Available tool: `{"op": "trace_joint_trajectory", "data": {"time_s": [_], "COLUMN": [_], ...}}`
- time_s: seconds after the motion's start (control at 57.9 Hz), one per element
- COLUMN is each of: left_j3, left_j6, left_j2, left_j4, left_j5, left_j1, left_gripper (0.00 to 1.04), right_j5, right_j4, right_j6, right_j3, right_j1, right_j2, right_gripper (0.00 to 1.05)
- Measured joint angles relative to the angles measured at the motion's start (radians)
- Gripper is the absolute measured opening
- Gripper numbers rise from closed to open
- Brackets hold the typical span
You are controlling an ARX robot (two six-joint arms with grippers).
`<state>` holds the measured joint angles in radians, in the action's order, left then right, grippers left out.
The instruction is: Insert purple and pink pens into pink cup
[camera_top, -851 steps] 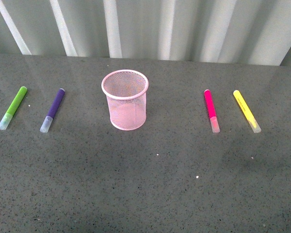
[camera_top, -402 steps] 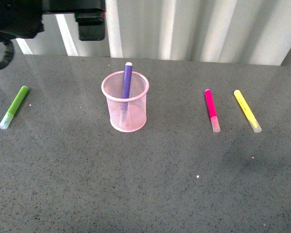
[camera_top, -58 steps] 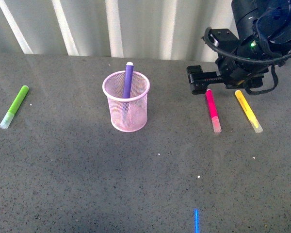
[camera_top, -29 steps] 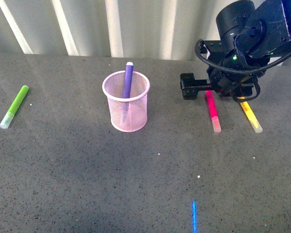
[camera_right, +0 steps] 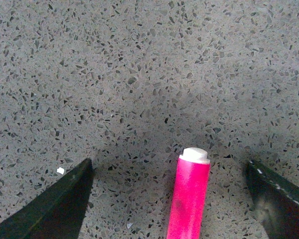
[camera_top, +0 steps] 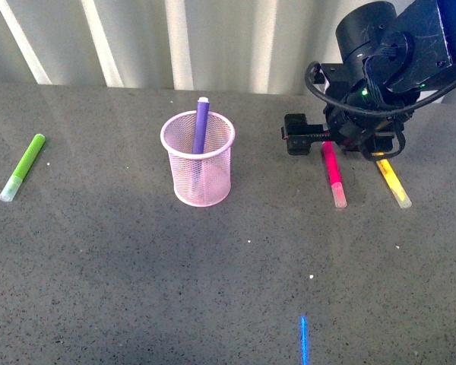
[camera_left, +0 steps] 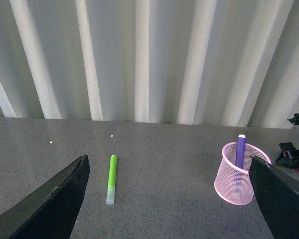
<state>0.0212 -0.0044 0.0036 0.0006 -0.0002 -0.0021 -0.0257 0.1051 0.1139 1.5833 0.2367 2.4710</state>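
The pink cup (camera_top: 197, 160) stands on the dark table left of centre, with the purple pen (camera_top: 201, 124) upright inside it. The pink pen (camera_top: 334, 176) lies flat on the table at the right. My right gripper (camera_top: 332, 142) is open and hangs low over the pen's far end, one finger on each side. In the right wrist view the pink pen (camera_right: 189, 197) lies between the open fingers (camera_right: 60, 205). My left gripper (camera_left: 167, 209) is open and empty, held back at the left; its view shows the cup (camera_left: 235, 174) and the purple pen (camera_left: 239, 152).
A lime-green marker (camera_top: 23, 166) lies at the far left and shows in the left wrist view (camera_left: 111, 178). A yellow marker (camera_top: 390, 182) lies just right of the pink pen, partly under the right arm. A corrugated white wall runs along the table's back edge.
The right arm has moved left and down until its open gripper sits over the pink pen's far end. The purple pen went from the table into the cup earlier.
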Motion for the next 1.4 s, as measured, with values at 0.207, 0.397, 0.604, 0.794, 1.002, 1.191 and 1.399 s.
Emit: {"op": "trace_joint_trajectory", "data": {"time_s": [0.207,0.397,0.604,0.794,1.002,1.191,1.399], "left_j3": [0.000,0.000,0.000,0.000,0.000,0.000,0.000], "left_j6": [0.000,0.000,0.000,0.000,0.000,0.000,0.000], "left_j2": [0.000,0.000,0.000,0.000,0.000,0.000,0.000], "left_j4": [0.000,0.000,0.000,0.000,0.000,0.000,0.000], "left_j5": [0.000,0.000,0.000,0.000,0.000,0.000,0.000], "left_j1": [0.000,0.000,0.000,0.000,0.000,0.000,0.000], "left_gripper": [0.98,0.98,0.98,0.98,0.98,0.98,0.98], "right_j5": [-0.016,-0.029,-0.035,-0.025,-0.032,0.085,0.233], "right_j4": [-0.008,-0.015,-0.037,-0.120,-0.375,-0.679,-0.853], "right_j6": [0.032,0.065,0.090,0.097,0.026,-0.086,-0.126], "right_j3": [-0.003,-0.012,-0.040,-0.128,-0.270,-0.372,-0.447], "right_j1": [0.013,0.022,0.022,0.013,0.018,0.068,0.173], "right_j2": [0.000,0.000,-0.014,-0.056,-0.162,-0.364,-0.471], "right_gripper": [0.48,0.17,0.12,0.12,0.12,0.12,0.12]}}
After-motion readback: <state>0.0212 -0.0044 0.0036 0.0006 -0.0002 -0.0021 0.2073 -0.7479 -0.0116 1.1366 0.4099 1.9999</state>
